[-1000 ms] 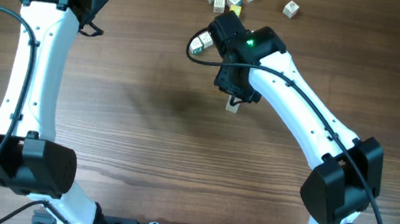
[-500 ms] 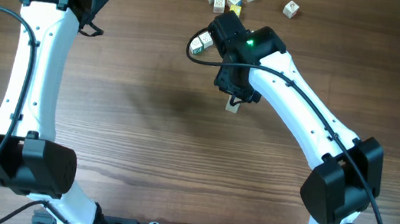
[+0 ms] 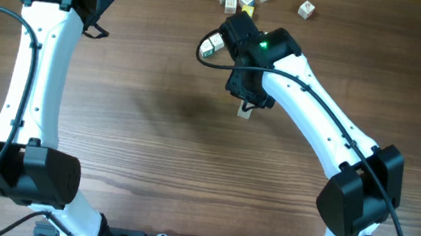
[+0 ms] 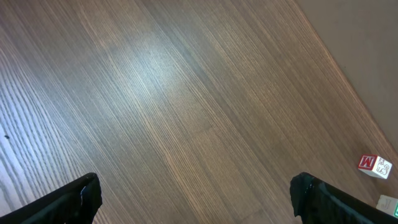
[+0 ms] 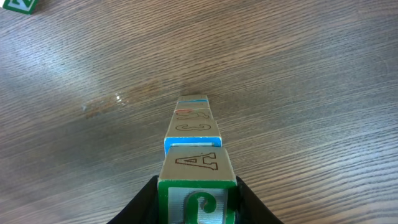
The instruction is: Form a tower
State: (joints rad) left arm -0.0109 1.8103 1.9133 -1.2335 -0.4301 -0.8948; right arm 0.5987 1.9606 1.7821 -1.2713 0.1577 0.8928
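**Tower** (image 5: 193,127): narrow column of small pale wooden letter cubes, lower centre of the right wrist view. In the overhead view it sits upper centre, just below the scatter of loose cubes (image 3: 230,4).
- Make-up: nearest is a green-faced cube (image 5: 198,208) with an outlined "A". Next comes a blue-edged cube (image 5: 191,142) marked "3", with a red-trimmed one beyond.
- Handling (judged): light, stiff, hard-edged wood. The smooth faces likely slide on one another and nothing binds them, so a sideways nudge could topple the column.
- Hold (judged): best taken by two opposite flat faces of a single cube, squarely, with any release made straight upward.

**Right gripper** (image 5: 198,193): narrow, with dark fingers pressed to both sides of the green-faced cube.

**Left gripper** (image 4: 196,190): spread wide with nothing between the fingers, over bare table (image 4: 186,93) at the upper left of the overhead view.

**Red "M" cube** (image 4: 375,165): lies apart at the right edge of the left wrist view.

**Hidden or unclear**
- Cube count is uncertain, because the column is sharply foreshortened.
- Its far end is too small to tell whether it rests flat on the table.
- The right fingertips are cut off by the bottom edge of the frame.
- A small pale piece (image 3: 245,112) lies under the right arm (image 3: 311,99) — cube or fitting, cannot tell.
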